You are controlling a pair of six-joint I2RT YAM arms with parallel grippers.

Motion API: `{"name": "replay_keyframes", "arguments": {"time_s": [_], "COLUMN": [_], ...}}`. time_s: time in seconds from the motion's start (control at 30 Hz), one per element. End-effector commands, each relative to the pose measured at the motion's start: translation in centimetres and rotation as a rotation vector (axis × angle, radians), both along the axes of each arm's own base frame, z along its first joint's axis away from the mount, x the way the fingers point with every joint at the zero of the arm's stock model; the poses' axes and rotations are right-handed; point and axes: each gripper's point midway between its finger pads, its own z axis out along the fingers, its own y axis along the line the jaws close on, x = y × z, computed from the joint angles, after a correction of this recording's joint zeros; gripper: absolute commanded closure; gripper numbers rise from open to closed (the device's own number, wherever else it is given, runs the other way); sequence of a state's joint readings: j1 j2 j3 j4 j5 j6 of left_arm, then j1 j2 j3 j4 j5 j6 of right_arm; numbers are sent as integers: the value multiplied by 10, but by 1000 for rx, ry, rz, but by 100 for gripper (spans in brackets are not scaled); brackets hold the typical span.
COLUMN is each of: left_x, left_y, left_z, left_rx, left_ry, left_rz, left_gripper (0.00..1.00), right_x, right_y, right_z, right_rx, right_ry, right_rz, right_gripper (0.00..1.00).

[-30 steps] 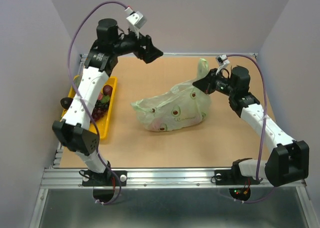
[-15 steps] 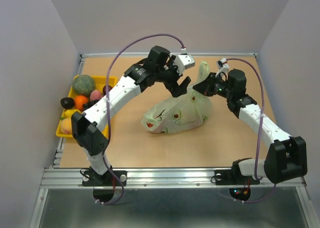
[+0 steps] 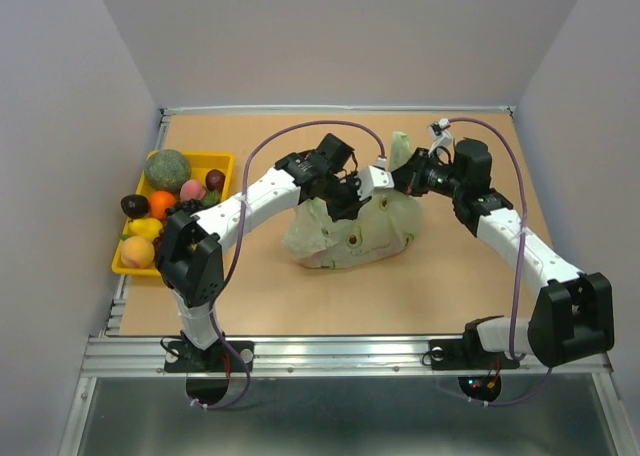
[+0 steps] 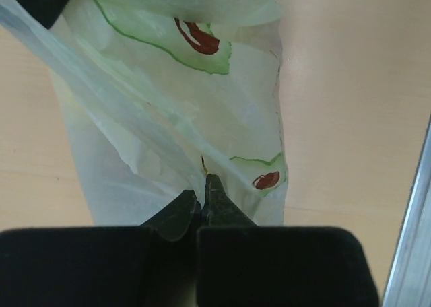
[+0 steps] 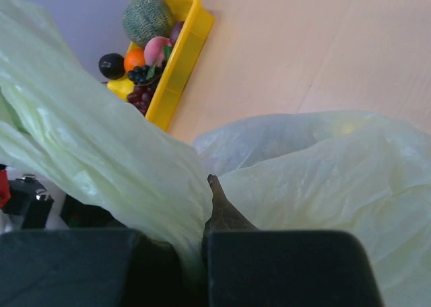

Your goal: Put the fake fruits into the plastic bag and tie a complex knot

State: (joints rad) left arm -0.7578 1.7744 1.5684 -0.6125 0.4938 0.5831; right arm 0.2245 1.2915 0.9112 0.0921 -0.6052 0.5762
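The plastic bag (image 3: 365, 236) lies slumped mid-table, pale green with brown-and-green prints. My left gripper (image 3: 345, 206) is at its upper left side, shut on a fold of the film (image 4: 204, 186); the bag (image 4: 168, 112) fills the middle of the left wrist view. My right gripper (image 3: 405, 179) is shut on the bag's raised upper right part, where film (image 5: 121, 152) drapes over one finger (image 5: 219, 206). The fake fruits sit in the yellow tray (image 3: 225, 162) at the left: a green melon (image 3: 167, 168), an orange (image 3: 161, 204), purple grapes (image 5: 140, 95) and others. I cannot tell whether any fruit is in the bag.
The tray (image 5: 185, 48) stands against the left wall. Bare tan table surface (image 3: 450, 276) stretches in front of and to the right of the bag. A metal rail (image 3: 350, 348) runs along the near edge, between the arm bases.
The left arm swung from high near the back of the table to the bag, came down on its upper left side and shut on the film. The right gripper kept its hold.
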Motion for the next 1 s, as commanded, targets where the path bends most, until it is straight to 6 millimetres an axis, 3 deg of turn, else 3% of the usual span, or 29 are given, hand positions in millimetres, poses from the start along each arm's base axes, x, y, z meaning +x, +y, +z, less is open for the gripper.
{"name": "replay_keyframes", "arguments": {"time_s": [0.0, 0.1, 0.2, 0.23, 0.27, 0.33, 0.43, 0.53, 0.7, 0.73, 0.77, 0.97], "left_x": [-8, -5, 4, 7, 6, 11, 16, 14, 18, 20, 22, 35], "left_y": [7, 7, 9, 8, 9, 12, 15, 13, 4, 2, 0, -13], "left_z": [3, -9, -9, -2, 9, 39, 73, 97, 109, 109, 105, 93], "left_rx": [-30, -12, -13, -31, -64, -143, -215, -250, -279, -283, -283, -280], "left_ry": [-84, -96, -99, -101, -91, -84, -88, -77, -40, -31, -17, 28], "left_rz": [-104, -125, -103, -96, -79, -43, -11, 2, 15, 16, 20, 79], "left_gripper": [99, 98, 86, 71, 63, 50, 41, 39, 39, 39, 31, 32], "right_x": [10, 17, 26, 27, 27, 26, 23, 20, 15, 15, 15, 13], "right_y": [-3, -6, -12, -14, -14, -15, -15, -16, -14, -14, -14, -11], "right_z": [13, 8, -2, -5, -9, -13, -16, -16, -12, -12, -10, -6], "right_rx": [96, 139, 154, 153, 154, 152, 154, 153, 155, 154, 154, 158], "right_ry": [38, 100, 145, 154, 164, 173, 179, 172, 159, 156, 151, 144], "right_rz": [-59, -114, -178, -194, -197, -204, -198, -195, -176, -174, -174, -152], "right_gripper": [100, 100, 100, 100, 100, 100, 100, 100, 100, 100, 99, 100]}}
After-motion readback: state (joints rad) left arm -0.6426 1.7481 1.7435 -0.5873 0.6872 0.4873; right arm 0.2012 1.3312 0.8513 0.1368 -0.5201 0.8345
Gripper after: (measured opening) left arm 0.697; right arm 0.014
